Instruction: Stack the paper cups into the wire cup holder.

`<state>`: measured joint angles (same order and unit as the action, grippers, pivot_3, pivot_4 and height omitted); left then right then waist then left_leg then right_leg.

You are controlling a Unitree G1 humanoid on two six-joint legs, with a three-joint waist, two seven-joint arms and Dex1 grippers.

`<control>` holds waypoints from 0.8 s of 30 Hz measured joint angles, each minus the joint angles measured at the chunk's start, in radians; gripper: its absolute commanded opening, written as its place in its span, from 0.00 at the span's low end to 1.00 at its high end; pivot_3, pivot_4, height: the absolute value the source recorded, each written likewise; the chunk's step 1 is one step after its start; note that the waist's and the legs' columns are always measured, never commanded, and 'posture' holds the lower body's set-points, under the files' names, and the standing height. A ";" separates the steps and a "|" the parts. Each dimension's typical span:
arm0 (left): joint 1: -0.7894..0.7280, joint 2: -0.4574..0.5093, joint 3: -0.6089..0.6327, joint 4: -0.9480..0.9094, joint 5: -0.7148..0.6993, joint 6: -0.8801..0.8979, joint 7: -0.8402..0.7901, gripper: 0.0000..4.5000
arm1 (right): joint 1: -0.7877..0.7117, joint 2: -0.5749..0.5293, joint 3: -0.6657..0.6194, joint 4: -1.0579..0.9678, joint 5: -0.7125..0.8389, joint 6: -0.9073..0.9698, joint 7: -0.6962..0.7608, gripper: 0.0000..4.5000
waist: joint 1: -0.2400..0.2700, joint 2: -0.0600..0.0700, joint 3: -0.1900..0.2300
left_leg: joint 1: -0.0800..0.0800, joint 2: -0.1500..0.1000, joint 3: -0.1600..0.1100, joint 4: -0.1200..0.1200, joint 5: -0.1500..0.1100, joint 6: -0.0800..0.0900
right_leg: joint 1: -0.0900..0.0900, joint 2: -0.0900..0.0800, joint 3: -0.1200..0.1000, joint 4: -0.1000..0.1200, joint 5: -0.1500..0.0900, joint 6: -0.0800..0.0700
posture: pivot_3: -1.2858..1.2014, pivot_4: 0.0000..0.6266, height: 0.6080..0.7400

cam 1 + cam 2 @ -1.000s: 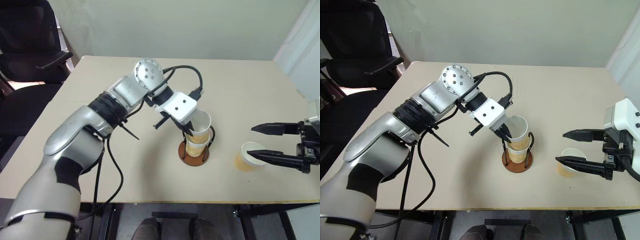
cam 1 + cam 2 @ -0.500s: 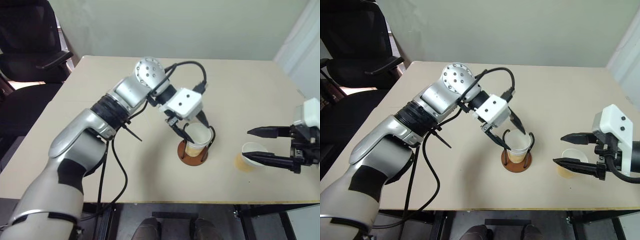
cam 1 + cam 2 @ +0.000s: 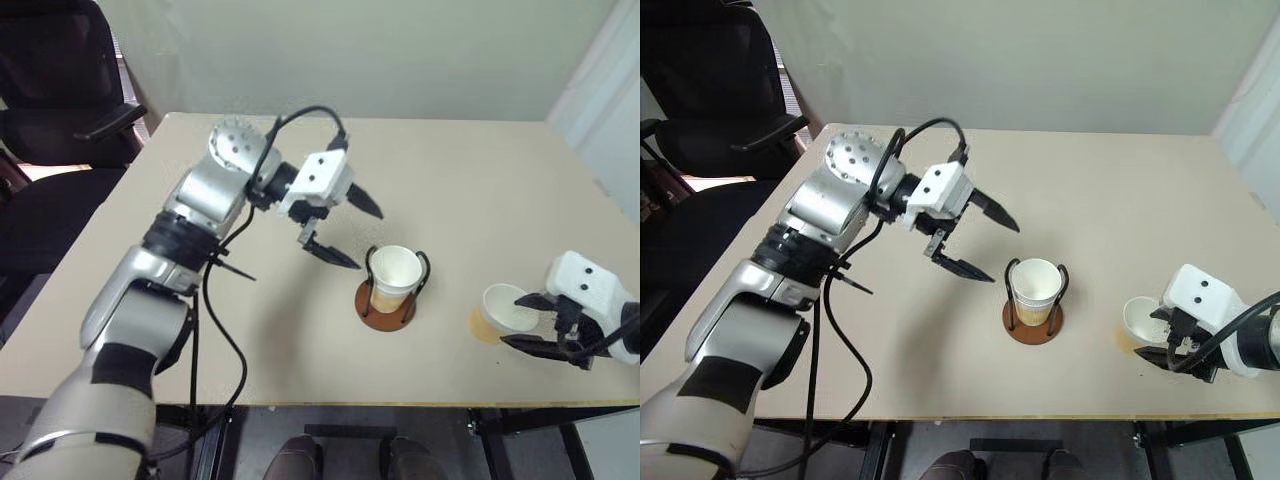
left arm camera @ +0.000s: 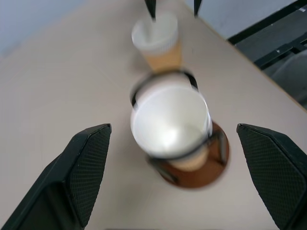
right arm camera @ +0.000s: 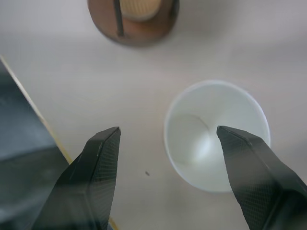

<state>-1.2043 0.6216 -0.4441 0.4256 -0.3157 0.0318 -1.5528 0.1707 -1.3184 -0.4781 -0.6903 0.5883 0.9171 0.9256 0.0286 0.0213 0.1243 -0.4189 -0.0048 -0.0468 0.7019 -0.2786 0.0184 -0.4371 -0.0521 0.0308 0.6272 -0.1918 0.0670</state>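
We've released: left gripper [image 3: 343, 232] now wide open, empty, backed off upper-left; cups [image 3: 396, 270] seated in the wire cup holder [image 3: 388, 305], frame centre. Right gripper [image 5: 168, 158] open, straddling the last paper cup [image 3: 505, 310], lower right.

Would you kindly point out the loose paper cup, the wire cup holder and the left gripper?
Loose paper cup [image 3: 508, 308], left eye view, white inside.
Wire cup holder [image 3: 384, 317], left eye view, brown base.
Left gripper [image 3: 990, 245], right eye view, between fingertips.
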 measured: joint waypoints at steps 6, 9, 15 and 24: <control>0.097 0.054 0.079 -0.112 0.036 0.090 0.053 1.00 | -0.031 -0.003 0.161 0.048 -0.117 -0.116 0.010 0.65 | -0.001 0.000 0.000 | 0.001 0.000 0.000 0.000 0.000 0.000 | 0.000 0.000 0.000 0.000 0.000 0.000 | 0.52 0.24 1.00; 0.131 0.074 0.107 -0.144 0.046 0.130 0.075 1.00 | -0.083 0.000 0.260 0.060 -0.154 -0.154 0.012 0.46 | -0.003 0.000 0.000 | 0.001 0.000 0.001 0.000 0.000 0.000 | 0.000 0.000 0.000 0.000 0.000 0.000 | 0.52 0.24 1.00; 0.162 0.134 0.149 -0.161 0.081 0.151 0.076 1.00 | -0.132 0.002 0.318 0.086 -0.189 -0.188 0.032 0.01 | -0.002 0.000 0.000 | 0.001 0.000 0.000 0.000 0.001 0.001 | 0.000 0.000 0.000 0.000 0.000 0.000 | 0.52 0.24 1.00; 0.211 0.180 0.178 -0.164 0.107 0.150 0.076 1.00 | -0.182 -0.043 0.257 0.139 -0.187 -0.203 0.155 0.01 | -0.005 0.000 0.000 | 0.001 0.000 0.000 -0.001 0.001 0.001 | 0.000 0.000 0.001 0.000 0.000 -0.001 | 0.52 0.24 1.00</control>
<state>-0.9933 0.8013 -0.2656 0.2616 -0.2084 0.1817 -1.4770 -0.0111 -1.3611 -0.2211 -0.5515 0.4015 0.7140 1.0808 0.0238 0.0215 0.1243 -0.4178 -0.0050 -0.0463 0.7009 -0.2780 0.0191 -0.4370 -0.0524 0.0314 0.6270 -0.1915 0.0658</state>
